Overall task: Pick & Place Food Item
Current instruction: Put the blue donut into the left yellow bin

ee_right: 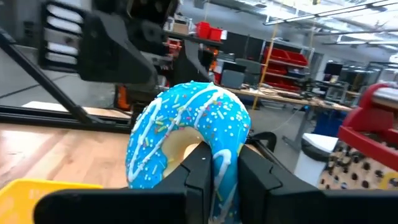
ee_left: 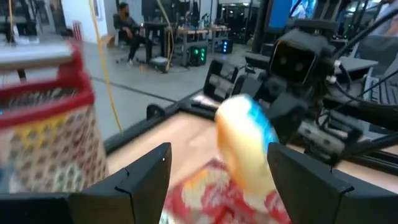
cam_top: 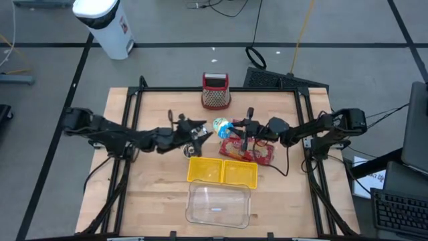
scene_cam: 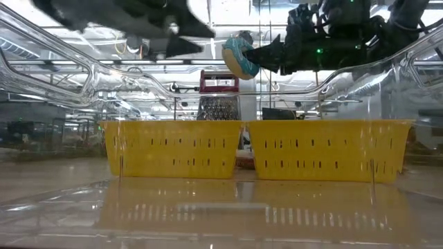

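A blue-iced donut with sprinkles [ee_right: 186,134] hangs in the air above the table's middle, with my right gripper [cam_top: 232,127] shut on it. In the low view the donut [scene_cam: 239,57] is well above the two yellow baskets [scene_cam: 249,149]. My left gripper [cam_top: 202,131] stands open just to the donut's left, pointing level at it. In the left wrist view the donut [ee_left: 244,146] shows ahead of that gripper's spread fingers [ee_left: 146,177], touching neither. A red snack bag [cam_top: 252,151] lies flat on the table under the right gripper. My right gripper pinches the donut's ring [ee_right: 225,171] between its two fingers, one finger [ee_right: 200,168] on the hole's side and the other on the outer rim. The fingers come level from the table's right. The donut stands on edge, lifted clear of the table and the bag.
Two yellow baskets [cam_top: 222,171] sit side by side near the middle, with a clear plastic tub [cam_top: 219,204] in front of them at the near edge. A red-handled grater [cam_top: 215,92] stands at the far edge. Bare wood lies to the left and right.
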Robot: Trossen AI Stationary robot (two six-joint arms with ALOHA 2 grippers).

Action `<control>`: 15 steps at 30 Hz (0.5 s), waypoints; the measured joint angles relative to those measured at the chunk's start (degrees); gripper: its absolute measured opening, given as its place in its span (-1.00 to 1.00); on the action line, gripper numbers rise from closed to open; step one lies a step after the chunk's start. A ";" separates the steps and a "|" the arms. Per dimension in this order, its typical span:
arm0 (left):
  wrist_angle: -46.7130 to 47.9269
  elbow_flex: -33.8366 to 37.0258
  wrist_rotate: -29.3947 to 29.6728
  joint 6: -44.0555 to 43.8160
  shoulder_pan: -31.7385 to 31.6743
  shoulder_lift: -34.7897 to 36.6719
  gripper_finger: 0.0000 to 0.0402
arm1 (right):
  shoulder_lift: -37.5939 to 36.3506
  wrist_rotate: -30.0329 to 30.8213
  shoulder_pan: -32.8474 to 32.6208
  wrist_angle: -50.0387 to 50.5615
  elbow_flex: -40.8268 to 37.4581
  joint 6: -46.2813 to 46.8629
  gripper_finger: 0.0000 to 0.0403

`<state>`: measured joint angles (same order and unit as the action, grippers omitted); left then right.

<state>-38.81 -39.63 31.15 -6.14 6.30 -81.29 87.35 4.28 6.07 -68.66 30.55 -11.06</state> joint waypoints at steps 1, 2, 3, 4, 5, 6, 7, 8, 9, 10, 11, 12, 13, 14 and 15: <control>0.55 -1.70 -0.27 0.82 -0.26 -1.10 0.34 | 0.00 0.59 -0.33 -0.13 0.00 -0.55 -0.80; 1.28 -3.32 -0.79 1.12 -0.59 -2.10 0.34 | 0.00 0.78 -0.62 -0.15 0.02 -1.09 -0.80; 2.55 -4.93 -1.17 1.11 -0.90 -3.02 0.34 | 0.00 1.31 -0.98 -0.20 0.02 -1.68 -0.80; 4.07 -6.34 -1.52 0.81 -1.26 -3.79 0.34 | 0.00 1.95 -1.32 -0.24 0.02 -2.04 -0.80; 5.45 -7.78 -1.61 0.01 -1.43 -4.70 0.34 | 0.00 2.41 -1.53 -0.31 0.02 -2.29 -0.80; 7.14 -9.21 -1.66 -0.82 -1.65 -5.58 0.34 | 0.00 3.07 -1.82 -0.47 0.02 -2.55 -0.80; 8.75 -10.34 -1.76 -1.25 -1.88 -6.26 0.34 | 0.00 3.32 -2.02 -0.52 0.02 -3.06 -0.80; 10.30 -11.41 -1.76 -1.61 -2.07 -7.01 0.34 | 0.00 3.43 -2.17 -0.52 0.02 -3.57 -0.80; 11.23 -12.41 -1.78 -1.65 -2.23 -7.70 0.34 | 0.00 3.60 -2.38 -0.50 0.02 -3.97 -0.80; 12.03 -13.18 -1.86 -1.72 -2.37 -8.35 0.34 | 0.00 3.67 -2.48 -0.48 0.02 -4.36 -0.80; 12.61 -13.66 -2.00 -1.84 -2.44 -8.89 0.34 | 0.00 3.69 -2.65 -0.47 0.02 -4.67 -0.80; 12.83 -14.00 -2.01 -1.86 -2.43 -9.29 0.34 | 0.00 3.73 -2.72 -0.46 0.02 -4.75 -0.80; 12.83 -14.21 -2.16 -1.87 -2.42 -9.58 0.34 | 0.00 3.90 -2.72 -0.42 0.02 -4.88 -0.80; 12.81 -14.26 -2.74 -1.87 -2.42 -9.62 0.34 | 0.00 4.44 -2.72 -0.42 0.02 -5.09 -0.80; 12.81 -14.26 -3.18 -1.86 -2.44 -9.62 0.34 | 0.00 5.24 -2.75 -0.43 0.02 -5.21 -0.80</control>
<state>-26.00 -53.89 27.96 -8.00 3.86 -90.91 87.35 9.53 3.33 -69.10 30.57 -16.28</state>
